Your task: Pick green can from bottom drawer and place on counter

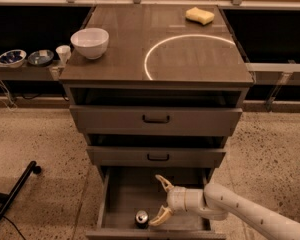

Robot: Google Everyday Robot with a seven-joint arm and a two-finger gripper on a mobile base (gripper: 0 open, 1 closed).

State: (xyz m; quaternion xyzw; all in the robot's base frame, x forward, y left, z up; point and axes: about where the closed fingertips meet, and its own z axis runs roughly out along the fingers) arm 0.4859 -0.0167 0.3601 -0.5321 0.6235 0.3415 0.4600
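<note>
The green can (142, 218) stands upright near the front of the open bottom drawer (121, 194), its silver top showing. My gripper (159, 200) is above the drawer, just right of the can and slightly behind it, open, with one finger (164, 183) toward the back and the other (159, 216) toward the front. It holds nothing. The white arm (240, 208) comes in from the lower right. The counter (120, 49) above bears a large thin white circle (190, 54).
A white bowl (90, 42) sits at the counter's left, a yellow sponge (200, 15) at its back right. The two upper drawers (155, 119) are slightly pulled out. Small bowls and a cup (63, 53) stand on a side shelf at left. A black pole (12, 196) lies on the floor.
</note>
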